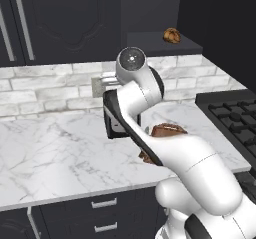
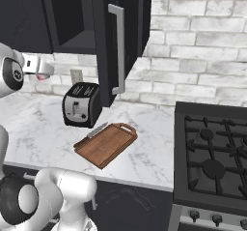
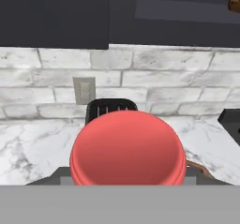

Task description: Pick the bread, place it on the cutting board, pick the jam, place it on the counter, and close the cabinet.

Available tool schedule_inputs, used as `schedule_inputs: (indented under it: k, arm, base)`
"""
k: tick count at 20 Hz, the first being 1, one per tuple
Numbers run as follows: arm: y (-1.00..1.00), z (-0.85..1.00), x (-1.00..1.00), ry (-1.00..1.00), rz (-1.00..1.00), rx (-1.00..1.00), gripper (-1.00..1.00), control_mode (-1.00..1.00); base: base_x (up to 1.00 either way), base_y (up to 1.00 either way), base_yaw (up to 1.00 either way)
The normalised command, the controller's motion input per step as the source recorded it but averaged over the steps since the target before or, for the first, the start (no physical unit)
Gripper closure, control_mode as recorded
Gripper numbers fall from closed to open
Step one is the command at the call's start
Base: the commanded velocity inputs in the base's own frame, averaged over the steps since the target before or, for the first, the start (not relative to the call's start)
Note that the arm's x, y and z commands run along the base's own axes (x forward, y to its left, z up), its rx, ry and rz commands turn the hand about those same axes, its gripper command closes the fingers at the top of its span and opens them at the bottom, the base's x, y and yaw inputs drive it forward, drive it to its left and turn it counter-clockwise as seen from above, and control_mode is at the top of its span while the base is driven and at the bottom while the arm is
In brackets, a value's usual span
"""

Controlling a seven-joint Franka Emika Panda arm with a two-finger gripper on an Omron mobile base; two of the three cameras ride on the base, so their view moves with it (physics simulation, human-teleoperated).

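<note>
The red jam looms large right in front of the hand camera, its fingertips hidden by it. My gripper hangs above the counter left of the toaster, shut on the jam, of which a red sliver shows. The bread rests on the dark shelf of the open cabinet, also at the hand view's top right corner. The cutting board lies with a knife on it on the counter in front of the toaster. The cabinet door stands open, its silver bar handle facing out.
A black-and-silver toaster stands behind the board, behind the jam in the hand view. A black gas stove borders the counter on the right. A wall outlet sits in the white brick backsplash. Dark drawers run below.
</note>
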Motion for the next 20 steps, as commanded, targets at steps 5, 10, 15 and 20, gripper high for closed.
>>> schedule_inputs:
  k: [5,10,15,20]
  arm:
    - [0.24,-0.25,0.22,0.02,-0.04,0.00,1.00,-1.00]
    - [0.08,-0.31,0.01,0.06,-0.02,0.01,1.00,-1.00]
    - [0.02,-0.36,0.00,0.05,-0.02,0.02,1.00,-1.00]
    - [0.06,-0.43,0.00,0.03,-0.03,0.01,1.00,-1.00]
  base:
    - [0.00,0.00,0.00]
    - [0.00,0.00,0.00]
    - [0.00,0.00,0.00]
    - [0.00,0.00,0.00]
